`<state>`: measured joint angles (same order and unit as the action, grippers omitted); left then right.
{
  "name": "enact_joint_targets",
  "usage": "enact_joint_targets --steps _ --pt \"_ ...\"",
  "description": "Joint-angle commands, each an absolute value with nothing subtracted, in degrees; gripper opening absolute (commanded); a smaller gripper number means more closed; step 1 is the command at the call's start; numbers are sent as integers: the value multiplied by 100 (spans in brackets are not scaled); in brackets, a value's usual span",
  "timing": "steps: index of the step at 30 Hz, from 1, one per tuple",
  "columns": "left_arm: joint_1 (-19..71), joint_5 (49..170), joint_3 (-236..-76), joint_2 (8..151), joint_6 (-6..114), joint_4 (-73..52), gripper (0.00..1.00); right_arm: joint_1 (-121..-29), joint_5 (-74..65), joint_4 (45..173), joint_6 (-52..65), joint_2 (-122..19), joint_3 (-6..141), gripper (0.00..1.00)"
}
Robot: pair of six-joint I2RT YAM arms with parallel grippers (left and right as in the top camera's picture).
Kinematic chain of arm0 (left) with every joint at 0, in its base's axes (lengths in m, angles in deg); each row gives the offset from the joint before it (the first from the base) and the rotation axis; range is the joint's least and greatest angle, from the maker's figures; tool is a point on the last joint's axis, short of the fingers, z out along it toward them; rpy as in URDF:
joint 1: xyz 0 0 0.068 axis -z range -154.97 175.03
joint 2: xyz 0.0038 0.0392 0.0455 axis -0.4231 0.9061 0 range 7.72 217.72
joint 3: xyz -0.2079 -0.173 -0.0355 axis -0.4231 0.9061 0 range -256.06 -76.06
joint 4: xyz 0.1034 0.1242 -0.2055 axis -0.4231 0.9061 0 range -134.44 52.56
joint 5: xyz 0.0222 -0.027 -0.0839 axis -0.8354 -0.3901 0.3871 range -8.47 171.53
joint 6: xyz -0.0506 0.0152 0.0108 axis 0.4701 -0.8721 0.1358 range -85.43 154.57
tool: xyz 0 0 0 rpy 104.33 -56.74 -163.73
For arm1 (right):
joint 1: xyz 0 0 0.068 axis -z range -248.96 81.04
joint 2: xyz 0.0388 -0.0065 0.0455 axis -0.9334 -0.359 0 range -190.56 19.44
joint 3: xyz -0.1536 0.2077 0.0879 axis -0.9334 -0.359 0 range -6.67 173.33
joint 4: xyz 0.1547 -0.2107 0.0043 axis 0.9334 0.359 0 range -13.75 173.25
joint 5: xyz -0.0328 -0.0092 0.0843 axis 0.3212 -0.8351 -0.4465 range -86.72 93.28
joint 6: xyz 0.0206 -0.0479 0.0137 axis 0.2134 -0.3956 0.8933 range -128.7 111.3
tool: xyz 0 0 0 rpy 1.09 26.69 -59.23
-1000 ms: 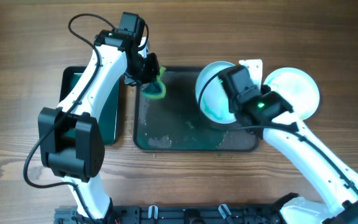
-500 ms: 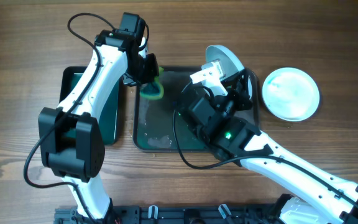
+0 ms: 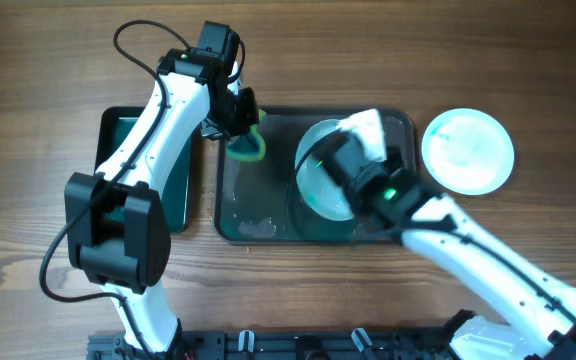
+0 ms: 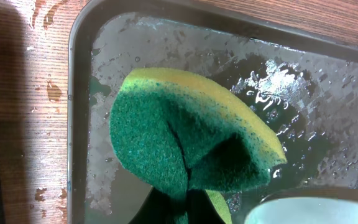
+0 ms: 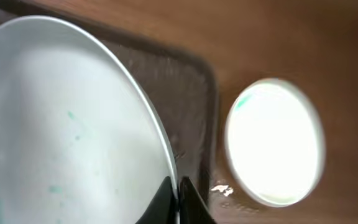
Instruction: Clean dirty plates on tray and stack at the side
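Observation:
My right gripper is shut on the rim of a white plate with teal smears and holds it over the middle of the dark grey tray; the plate shows in the overhead view too. My left gripper is shut on a yellow-green sponge, folded, over the tray's wet far left corner. Another plate lies on the wood to the right of the tray, also in the right wrist view.
A smaller black tray with a green inside lies left of the grey tray, partly under my left arm. Water and foam patches lie on the grey tray's floor.
My right arm has swung the white plate from tilted at the tray's far right edge down over the tray's middle. The left gripper with the sponge has stayed put.

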<state>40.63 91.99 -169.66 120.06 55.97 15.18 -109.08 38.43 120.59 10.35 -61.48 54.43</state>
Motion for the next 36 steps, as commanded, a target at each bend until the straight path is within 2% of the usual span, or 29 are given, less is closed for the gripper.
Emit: enact_joint_targets --steps 1,4,8,12,16,17,18,21,22,24,28,31,35,36 --pt "4074 9166 -16981 12023 5667 1511 4 -9265 897 11952 1332 -5855 5454 4" --pt "4074 9164 -16981 12023 5665 1496 4 -7315 -497 11978 1245 -5844 5454 4" --pt "4074 9142 -16981 12023 5667 1498 4 -5214 -183 11958 1087 -6087 5454 4" --pt "4074 9140 -16981 12023 5665 1498 4 -4552 547 11768 1599 -6764 5364 4" --pt "4074 9031 -16981 12023 5643 1496 4 -4500 491 11469 1677 -7429 5362 5" --pt "4063 8989 -16981 12021 5643 1498 4 -4500 495 11458 1675 -7484 5362 10" --pt "4032 8956 -16984 12006 5635 1507 4 -4500 412 11440 1671 -7490 5364 28" --pt "3768 8891 -17180 11732 5425 1870 4 -4500 -620 11604 1142 -7455 5546 55" --pt "3571 8823 -17322 11529 5178 2121 4 -4524 -1116 11823 1050 -7379 5760 58" --pt "3243 8552 -17355 11193 4601 2451 4 -4769 -1660 12339 484 -7173 6280 62" --pt "2742 7503 -17274 11094 3976 2969 4 -5726 -1669 12789 -172 -6937 6593 65" --pt "2441 7457 -16533 11252 3274 2291 4 -6366 -1542 12863 -270 -6950 6586 67" --pt "2288 7459 -14872 11265 2592 174 4 -6581 -1542 12865 -270 -6950 6586 68" --pt "2288 7459 -14588 11265 2599 -211 14 -6581 -1542 12870 -272 -6950 6586 68"
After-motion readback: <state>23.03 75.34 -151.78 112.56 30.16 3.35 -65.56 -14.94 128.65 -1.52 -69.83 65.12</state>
